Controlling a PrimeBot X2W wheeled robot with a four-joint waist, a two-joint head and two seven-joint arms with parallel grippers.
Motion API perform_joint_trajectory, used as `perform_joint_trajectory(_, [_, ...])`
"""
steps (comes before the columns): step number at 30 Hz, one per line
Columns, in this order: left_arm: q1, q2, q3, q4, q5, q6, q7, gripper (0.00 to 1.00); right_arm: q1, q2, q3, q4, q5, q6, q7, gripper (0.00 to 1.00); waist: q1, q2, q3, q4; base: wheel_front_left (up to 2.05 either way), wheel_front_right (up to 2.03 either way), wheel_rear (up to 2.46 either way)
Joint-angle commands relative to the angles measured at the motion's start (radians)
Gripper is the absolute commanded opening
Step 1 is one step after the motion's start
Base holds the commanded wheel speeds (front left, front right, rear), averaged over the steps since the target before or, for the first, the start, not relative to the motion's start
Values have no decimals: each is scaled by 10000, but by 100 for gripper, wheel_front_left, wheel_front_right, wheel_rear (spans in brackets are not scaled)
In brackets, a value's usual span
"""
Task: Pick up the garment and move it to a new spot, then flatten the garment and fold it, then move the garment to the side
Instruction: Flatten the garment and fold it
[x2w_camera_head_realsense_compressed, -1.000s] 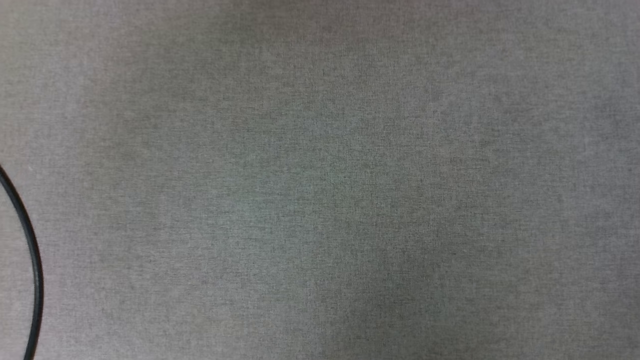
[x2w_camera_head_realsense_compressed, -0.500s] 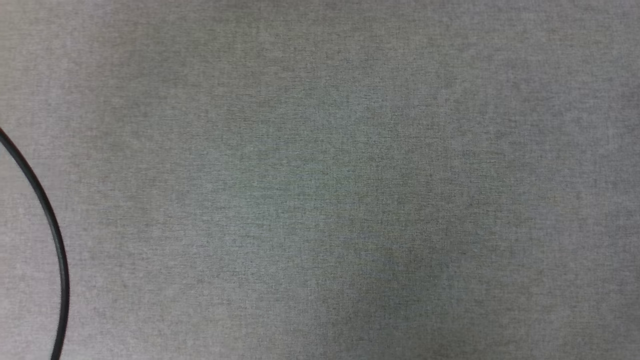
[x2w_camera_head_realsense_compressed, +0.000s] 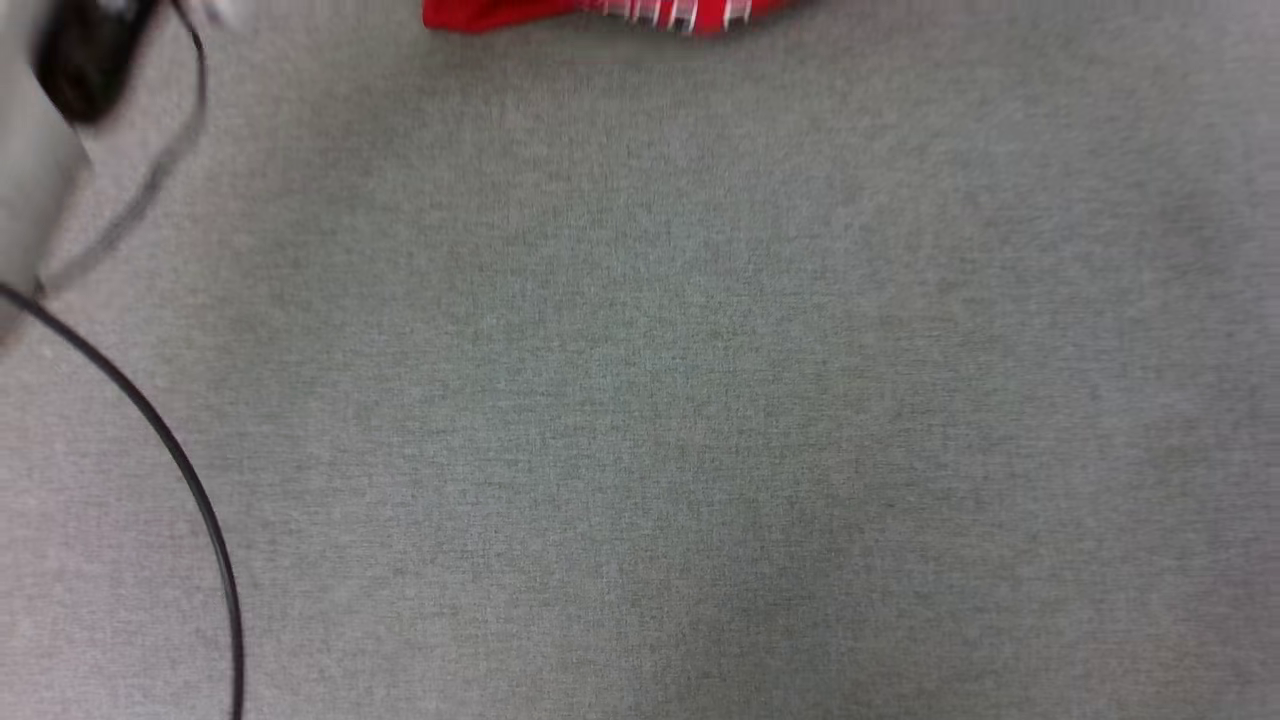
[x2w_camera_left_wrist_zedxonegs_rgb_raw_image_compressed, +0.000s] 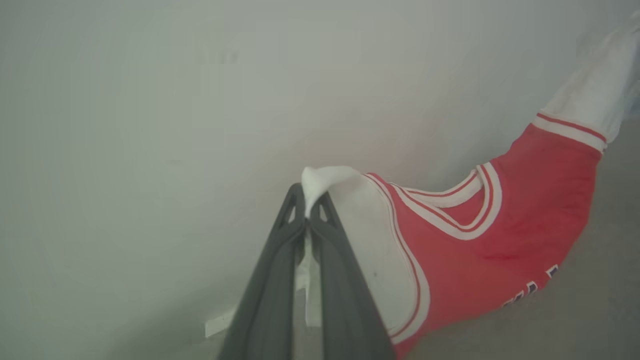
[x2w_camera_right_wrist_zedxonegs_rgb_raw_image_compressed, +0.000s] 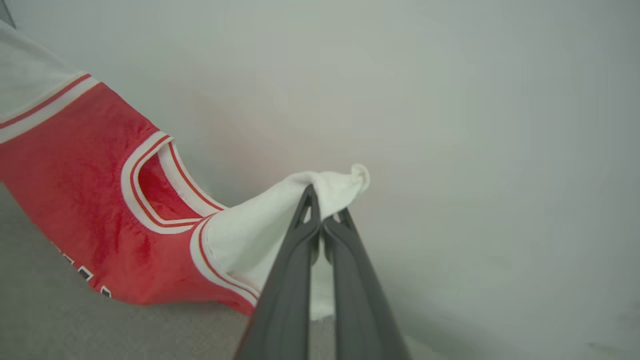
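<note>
Matte red garment (x2w_camera_left_wrist_zedxonegs_rgb_raw_image_compressed: 500, 235), soft white corners clamped in left pincer (x2w_camera_left_wrist_zedxonegs_rgb_raw_image_compressed: 308, 200), right pincer (x2w_camera_right_wrist_zedxonegs_rgb_raw_image_compressed: 324, 210)

The bright red jersey shirt (x2w_camera_left_wrist_zedxonegs_rgb_raw_image_compressed: 500, 225) with white sleeves (red-and-white striped trim) hangs stretched by both sleeve tips, its middle sagging

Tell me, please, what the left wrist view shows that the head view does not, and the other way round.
Left wrist view: the left tool, shut on a white sleeve panel of the garment, holds it up before a pale wall; the striped neckline is plain to see. Head view: a black cable curves over the surface, and a blurred pale forearm is at the upper left. Both: the red garment with striped trim, in the head view as a strip at the top edge, and the grey cloth surface.
</note>
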Motion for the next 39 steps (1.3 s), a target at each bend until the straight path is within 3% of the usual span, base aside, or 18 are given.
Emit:
perform_joint_trajectory(1, [544, 34, -18, -126, -110, 5, -99, 0, 535, 20, 249, -63, 67, -7, -80, 0, -1, -1, -407, -38, 0, 0, 0])
perform_joint_trajectory(10, [4351, 752, 133, -1677, -420, 672, -231, 0, 3504, -681, 1311, -782, 1191, -7, -619, 0, -1, -1, -1823, -156, 0, 0, 0])
perform_joint_trajectory(17, [7737, 1613, 625, -3638, -682, 1752, -228, 0, 6006, -1876, 1710, -1659, 2240, -7, -1137, 0, -1, -1, -2994, -122, 0, 0, 0])
perform_joint_trajectory(22, [9732, 2374, 307, -4688, -712, 2547, -226, 0, 7682, -2777, 1960, -2299, 2638, -7, -1153, 0, -1, -1, -3685, -83, 0, 0, 0])
perform_joint_trajectory(32, [12479, 3136, 244, -6316, -1449, 3940, -218, 0, 10930, -3724, 1644, -2726, 3134, -9, -1535, 0, -1, -1, -4550, -57, 0, 0, 0])
perform_joint_trajectory(39, [13944, 3602, 665, -7073, -1614, 4411, -218, 0, 12874, -4203, 1068, -3212, 3340, -10, -1754, 0, -1, -1, -4864, 13, 0, 0, 0])
